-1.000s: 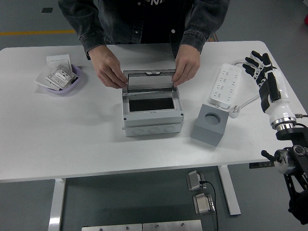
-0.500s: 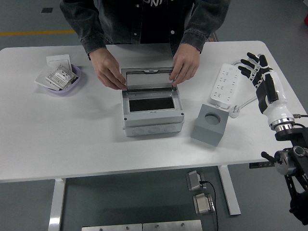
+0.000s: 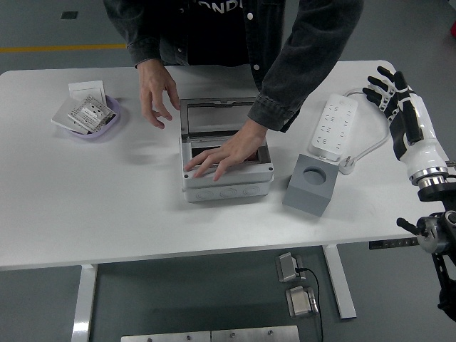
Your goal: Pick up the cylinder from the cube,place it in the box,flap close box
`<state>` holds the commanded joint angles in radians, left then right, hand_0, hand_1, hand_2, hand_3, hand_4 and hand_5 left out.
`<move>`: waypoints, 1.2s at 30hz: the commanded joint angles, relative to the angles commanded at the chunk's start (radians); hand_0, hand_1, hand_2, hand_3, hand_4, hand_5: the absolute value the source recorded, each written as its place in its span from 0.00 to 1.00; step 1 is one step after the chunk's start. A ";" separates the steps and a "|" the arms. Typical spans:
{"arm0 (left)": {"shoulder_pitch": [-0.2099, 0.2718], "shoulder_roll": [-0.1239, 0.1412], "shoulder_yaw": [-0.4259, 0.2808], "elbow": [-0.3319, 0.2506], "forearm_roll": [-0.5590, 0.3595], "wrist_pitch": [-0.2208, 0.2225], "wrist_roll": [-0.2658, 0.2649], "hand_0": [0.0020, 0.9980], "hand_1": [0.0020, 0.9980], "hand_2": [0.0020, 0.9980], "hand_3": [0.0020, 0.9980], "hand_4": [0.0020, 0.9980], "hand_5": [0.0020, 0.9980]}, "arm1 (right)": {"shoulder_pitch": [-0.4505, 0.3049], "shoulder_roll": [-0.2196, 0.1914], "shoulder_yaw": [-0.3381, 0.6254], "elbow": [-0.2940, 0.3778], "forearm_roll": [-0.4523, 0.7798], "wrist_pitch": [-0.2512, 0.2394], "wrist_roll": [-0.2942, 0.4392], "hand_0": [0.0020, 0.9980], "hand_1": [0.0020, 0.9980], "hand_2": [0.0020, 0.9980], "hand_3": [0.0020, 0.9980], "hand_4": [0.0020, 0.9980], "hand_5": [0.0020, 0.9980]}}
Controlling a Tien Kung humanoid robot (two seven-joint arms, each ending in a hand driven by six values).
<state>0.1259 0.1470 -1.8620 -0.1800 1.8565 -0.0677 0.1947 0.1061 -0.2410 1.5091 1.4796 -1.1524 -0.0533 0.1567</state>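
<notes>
Grey box (image 3: 226, 178) in middle of white table (image 3: 107, 206), lid up. Person's hand (image 3: 226, 157) lies across top of box; other hand (image 3: 158, 96) hovers just beside lid. Cube (image 3: 311, 185) right of box, round hole on top looks empty. Cylinder maybe hidden under person's hand. Right hand (image 3: 390, 92) at right table edge near power strip (image 3: 333, 128), fingers spread, holding nothing.

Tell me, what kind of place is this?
Probably a robot test lab or workshop: a white table on a bare grey floor, a robot hand at its edge, and a power strip beside an electrical box.
</notes>
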 joint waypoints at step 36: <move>0.073 -0.045 -0.153 0.000 0.130 -0.001 -0.012 0.60 0.66 0.60 0.59 0.64 0.27 | -0.004 -0.121 0.157 0.001 0.012 -0.012 -0.008 0.89 0.81 0.84 0.91 1.00 1.00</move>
<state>0.1986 0.1020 -2.0145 -0.1800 1.9863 -0.0691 0.1825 0.1025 -0.3619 1.6658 1.4809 -1.1401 -0.0654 0.1487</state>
